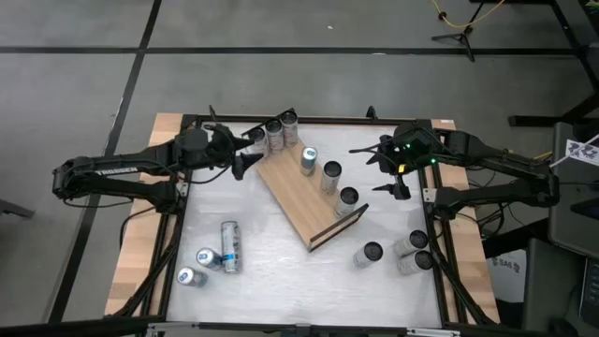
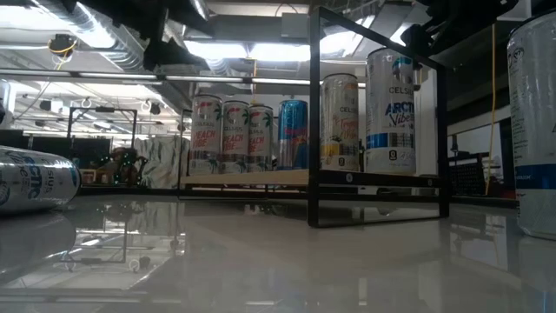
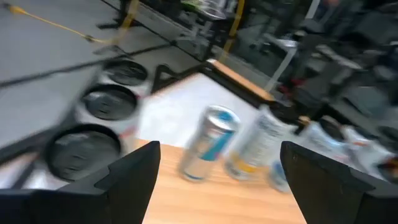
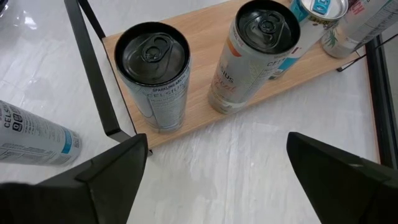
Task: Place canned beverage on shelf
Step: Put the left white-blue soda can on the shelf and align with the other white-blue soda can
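My left pincer (image 1: 245, 161) hangs wide and empty just off the far end of the long light-wood shelf with black wire rails (image 1: 298, 192), beside three upright cans (image 1: 274, 131) there. My right pincer (image 1: 386, 167), equally wide and empty, waits beside the shelf's near end. Loose silver cans (image 1: 230, 245) lie well away from the shelf, so I judge one of them comes next.

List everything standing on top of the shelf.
On the shelf, six upright cans show from above: three clustered at its far-left end and three along its far edge. Whether the far-left ones rest fully on the board is unclear.
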{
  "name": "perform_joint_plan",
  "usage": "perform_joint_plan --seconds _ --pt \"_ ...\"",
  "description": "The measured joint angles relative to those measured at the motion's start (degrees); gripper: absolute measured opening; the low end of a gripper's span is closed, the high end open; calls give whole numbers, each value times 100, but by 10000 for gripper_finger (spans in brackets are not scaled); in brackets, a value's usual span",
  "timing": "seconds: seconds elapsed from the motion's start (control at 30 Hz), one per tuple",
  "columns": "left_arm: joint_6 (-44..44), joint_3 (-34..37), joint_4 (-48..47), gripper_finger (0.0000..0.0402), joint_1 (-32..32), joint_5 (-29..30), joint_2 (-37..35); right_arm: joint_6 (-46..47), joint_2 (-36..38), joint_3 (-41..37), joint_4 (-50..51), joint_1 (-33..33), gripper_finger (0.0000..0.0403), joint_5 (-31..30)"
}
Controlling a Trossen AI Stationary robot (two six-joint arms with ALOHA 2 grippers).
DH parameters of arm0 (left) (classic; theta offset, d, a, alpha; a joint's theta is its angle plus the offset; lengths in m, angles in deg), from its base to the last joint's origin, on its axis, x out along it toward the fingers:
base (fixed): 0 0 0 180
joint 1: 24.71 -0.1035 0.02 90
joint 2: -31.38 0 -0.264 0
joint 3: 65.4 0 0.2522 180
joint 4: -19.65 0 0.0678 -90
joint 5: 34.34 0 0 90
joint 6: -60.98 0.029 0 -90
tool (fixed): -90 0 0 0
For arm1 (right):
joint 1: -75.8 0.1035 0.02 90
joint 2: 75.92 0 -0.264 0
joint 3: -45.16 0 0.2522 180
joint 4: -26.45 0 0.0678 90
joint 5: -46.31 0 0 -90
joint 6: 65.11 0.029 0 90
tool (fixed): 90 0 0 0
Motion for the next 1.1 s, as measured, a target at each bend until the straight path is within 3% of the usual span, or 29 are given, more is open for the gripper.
perform_joint_plan --seconds 0.27,0.73,1.1 --pt "-81 0 -11 325 268 -913 -59 -1 0 -1 0 0 379 -1" --pt "274 0 -34 328 646 -921 0 -1 2 1 0 2 379 1" --pt "387 0 -22 387 955 -1112 -4 -1 2 -1 0 2 379 1"
